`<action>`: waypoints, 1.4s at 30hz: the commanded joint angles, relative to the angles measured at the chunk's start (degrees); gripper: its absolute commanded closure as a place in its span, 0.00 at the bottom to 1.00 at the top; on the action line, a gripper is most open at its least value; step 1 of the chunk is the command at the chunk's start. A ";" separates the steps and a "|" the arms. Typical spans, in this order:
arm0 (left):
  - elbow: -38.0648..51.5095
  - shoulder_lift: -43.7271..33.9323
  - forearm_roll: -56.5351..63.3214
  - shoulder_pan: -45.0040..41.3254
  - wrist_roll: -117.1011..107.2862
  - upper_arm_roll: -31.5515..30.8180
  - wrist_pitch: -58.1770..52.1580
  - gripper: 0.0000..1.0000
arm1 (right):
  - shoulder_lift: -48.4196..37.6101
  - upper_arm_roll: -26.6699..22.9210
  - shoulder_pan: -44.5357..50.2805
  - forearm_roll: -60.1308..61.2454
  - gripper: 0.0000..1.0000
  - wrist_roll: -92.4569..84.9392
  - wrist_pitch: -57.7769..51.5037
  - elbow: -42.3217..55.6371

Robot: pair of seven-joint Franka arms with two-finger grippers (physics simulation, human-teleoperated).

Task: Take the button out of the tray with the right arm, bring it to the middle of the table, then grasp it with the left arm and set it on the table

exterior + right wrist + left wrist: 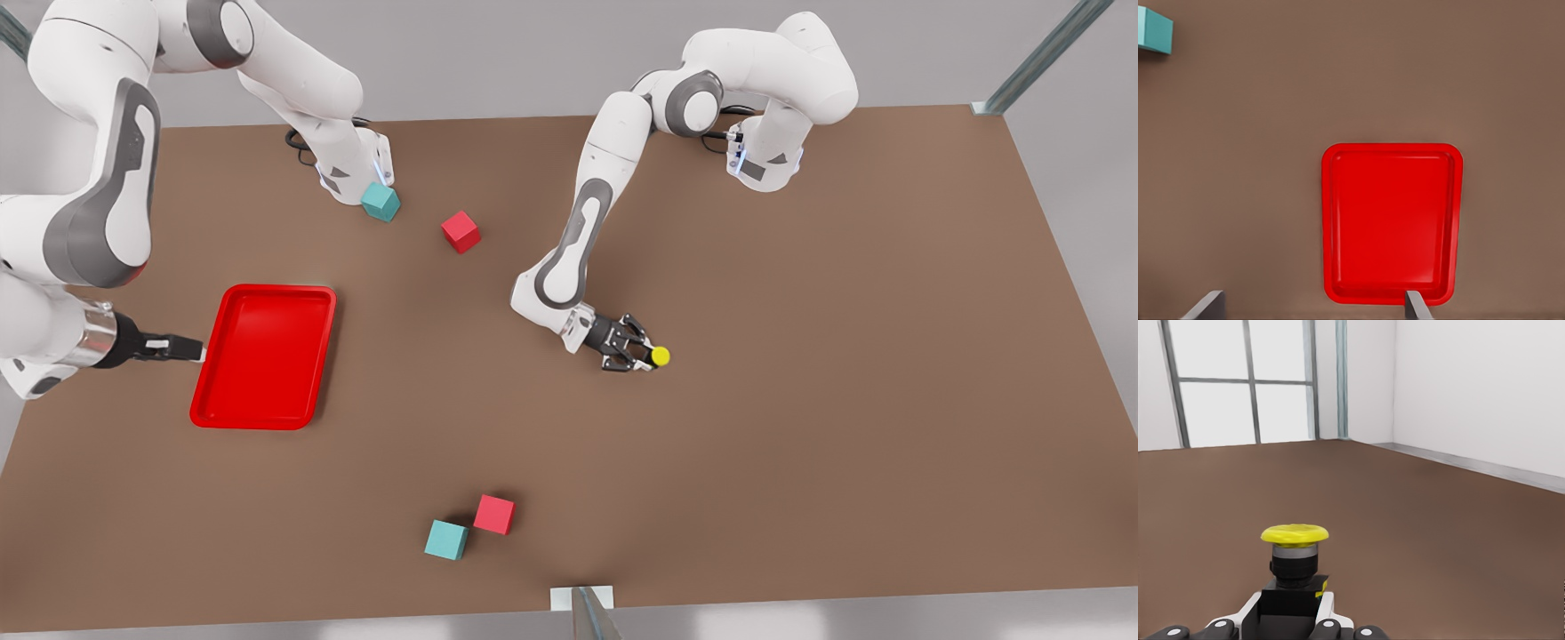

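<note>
The button (659, 356) stands at the middle of the surface (800, 400), its yellow cap up and its short axis upright, as the left wrist view makes plain: a round, slightly domed bright yellow cap (1295, 533) over a grey collar and a short black base (1293, 583). In the front view only the yellow cap shows, as a small disc at the tip of the left gripper (642, 354), just right of the frame's centre.

The left gripper's jaws are closed on the button's dark base from both sides; the fingers (1326, 607) press against the black block. The left arm (578, 249) reaches from its base at the upper right of the front view, folds down through the elbow and lies low, with the wrist near level and the gripper pointing toward the frame's right.

The right arm (98, 178) rises at the frame's left edge, bends back down, and its gripper (182, 348) sits just beside the tray's left rim, pointing right. Its jaws are spread wide with nothing between them; in the right wrist view the two fingertips (1418, 307) stand well apart.

The tray (265, 356) lies flat at the frame's left, its long axis running up and down the picture, slightly tilted.
</note>
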 commanded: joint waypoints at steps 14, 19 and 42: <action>0.08 -0.17 -0.45 -0.58 -0.41 -0.07 -0.61 0.00 | -0.25 0.59 1.66 -2.02 0.00 1.08 -0.02 -0.12; 0.43 -0.96 -0.10 -1.02 0.74 -0.07 -2.11 0.00 | -4.38 -10.49 13.08 -0.26 0.00 0.38 -1.16 -1.88; -2.99 -45.52 -15.73 11.45 57.49 -0.60 -9.31 0.00 | -1.74 -10.40 11.50 0.44 0.00 -0.68 -0.19 0.93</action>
